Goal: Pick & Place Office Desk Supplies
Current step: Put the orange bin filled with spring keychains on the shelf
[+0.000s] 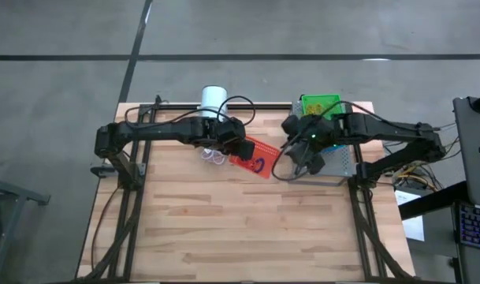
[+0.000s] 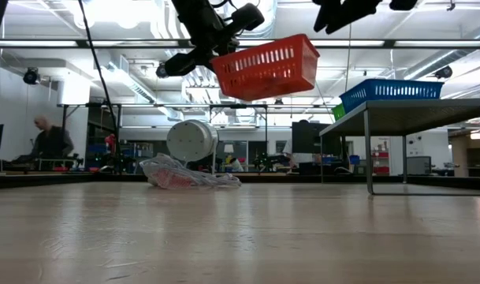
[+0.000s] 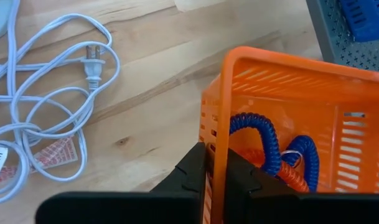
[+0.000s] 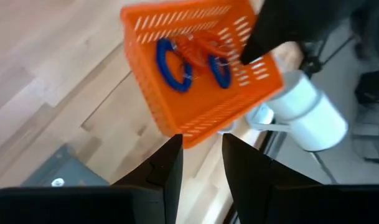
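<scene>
- Red-orange basket [image 2: 267,66] hangs in the air, tilted, in the upper centre of the low view, well clear of the wooden table [image 2: 240,237].
- Left gripper [image 3: 215,177] is clamped on the basket's rim, one finger inside the wall and one outside; in the high view it sits near the frame's centre [image 1: 238,147].
- Blue coiled bands [image 4: 172,65] and a reddish one lie inside the basket.
- Right gripper [image 4: 200,158] holds nothing, its fingers apart with a clear gap; it hovers right of the basket in the high view [image 1: 300,150].
- Grey perforated tray [image 2: 405,114] stands raised at the right of the low view, carrying a blue basket [image 2: 391,92] and a green basket [image 1: 318,104].
- White cylinder [image 1: 213,98] and its white cord [image 3: 46,106] lie at the upper left.
</scene>
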Available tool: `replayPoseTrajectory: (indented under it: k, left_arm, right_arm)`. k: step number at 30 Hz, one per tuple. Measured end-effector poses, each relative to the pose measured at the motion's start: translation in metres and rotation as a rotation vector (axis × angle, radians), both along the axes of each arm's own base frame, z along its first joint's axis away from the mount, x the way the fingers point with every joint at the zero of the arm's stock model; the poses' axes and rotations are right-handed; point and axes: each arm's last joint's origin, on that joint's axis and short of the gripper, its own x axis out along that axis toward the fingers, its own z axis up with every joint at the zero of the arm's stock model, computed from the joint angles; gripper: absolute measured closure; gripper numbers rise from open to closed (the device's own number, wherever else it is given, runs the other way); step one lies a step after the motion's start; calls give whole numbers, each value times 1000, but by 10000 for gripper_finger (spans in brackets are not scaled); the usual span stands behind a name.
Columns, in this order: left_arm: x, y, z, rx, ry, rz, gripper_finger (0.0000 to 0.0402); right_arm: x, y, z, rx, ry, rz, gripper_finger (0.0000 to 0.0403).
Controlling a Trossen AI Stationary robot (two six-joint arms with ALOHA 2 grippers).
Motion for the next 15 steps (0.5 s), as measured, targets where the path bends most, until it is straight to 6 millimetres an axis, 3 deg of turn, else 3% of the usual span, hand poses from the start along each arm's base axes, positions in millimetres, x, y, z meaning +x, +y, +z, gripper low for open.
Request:
replayPoseTrajectory:
  k: [15]
  left_arm:
    - [0, 0, 0, -4, -3, 7, 373]
  right_arm:
    - [22, 6, -21, -12, 94, 42, 294]
